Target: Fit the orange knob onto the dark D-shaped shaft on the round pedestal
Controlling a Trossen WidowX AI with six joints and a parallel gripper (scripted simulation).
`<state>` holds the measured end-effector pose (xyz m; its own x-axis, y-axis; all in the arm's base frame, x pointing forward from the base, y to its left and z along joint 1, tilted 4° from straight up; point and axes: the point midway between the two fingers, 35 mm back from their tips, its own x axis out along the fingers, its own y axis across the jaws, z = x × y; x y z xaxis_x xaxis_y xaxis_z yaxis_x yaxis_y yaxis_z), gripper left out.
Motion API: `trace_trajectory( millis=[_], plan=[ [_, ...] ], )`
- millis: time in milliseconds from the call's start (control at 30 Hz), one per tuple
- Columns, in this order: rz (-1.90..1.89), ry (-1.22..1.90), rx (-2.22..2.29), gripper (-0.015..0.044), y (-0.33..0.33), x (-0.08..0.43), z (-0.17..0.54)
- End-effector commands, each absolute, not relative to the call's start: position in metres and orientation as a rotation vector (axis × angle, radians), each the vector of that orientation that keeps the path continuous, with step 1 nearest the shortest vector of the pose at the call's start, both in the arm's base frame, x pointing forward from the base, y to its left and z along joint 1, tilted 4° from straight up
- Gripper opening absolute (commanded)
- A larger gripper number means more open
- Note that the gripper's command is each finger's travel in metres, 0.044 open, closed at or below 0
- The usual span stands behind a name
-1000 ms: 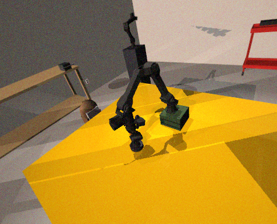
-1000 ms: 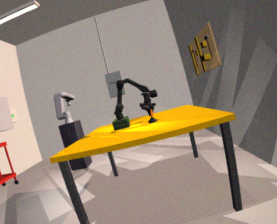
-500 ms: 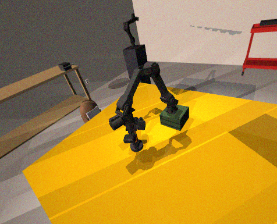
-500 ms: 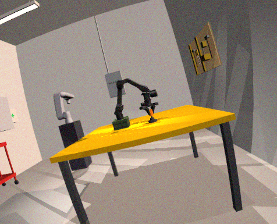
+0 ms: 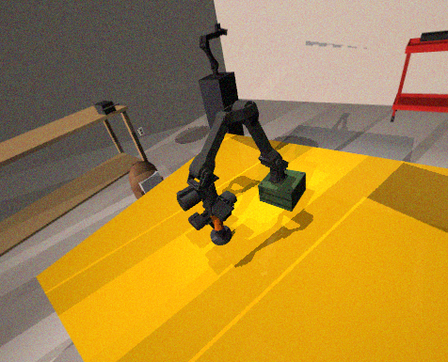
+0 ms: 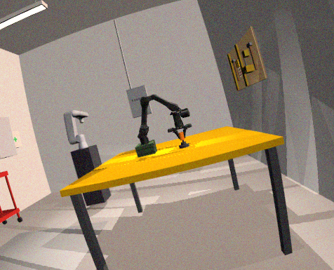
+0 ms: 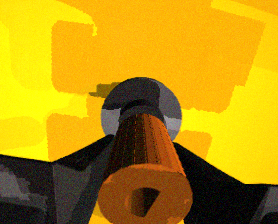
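Observation:
The orange knob (image 5: 217, 225) (image 6: 182, 135) (image 7: 145, 142) is upright, directly over the round pedestal (image 5: 221, 237) (image 6: 184, 145) (image 7: 111, 119). My gripper (image 5: 217, 221) (image 6: 182, 137) (image 7: 142, 144) is shut on the knob, a finger on each side. In the wrist view the top of the knob faces the camera and the D-shaped hole shows in it. A short dark part shows between the knob's lower end and the pedestal's disc. The knob hides the shaft's top, and how far the shaft is inside the knob cannot be told.
The pedestal stands on the yellow table (image 5: 312, 280) (image 6: 169, 167). The green box (image 5: 283, 190) (image 6: 146, 149) under the arm's base is on the table, behind and to the right of the pedestal in the top view. Patches of shadow cross the table.

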<state>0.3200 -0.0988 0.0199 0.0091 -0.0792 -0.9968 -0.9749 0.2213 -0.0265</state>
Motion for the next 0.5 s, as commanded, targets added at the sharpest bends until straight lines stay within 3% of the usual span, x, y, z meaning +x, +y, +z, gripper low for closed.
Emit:
trace_trajectory(
  millis=[0, 467],
  plan=[
    [0.517, 1.513, -0.647, 0.0000, -0.1000, 0.3203, 0.0200],
    [-0.222, 1.547, 0.093, 0.0000, -0.1005, 0.3225, 0.0250]
  ],
)
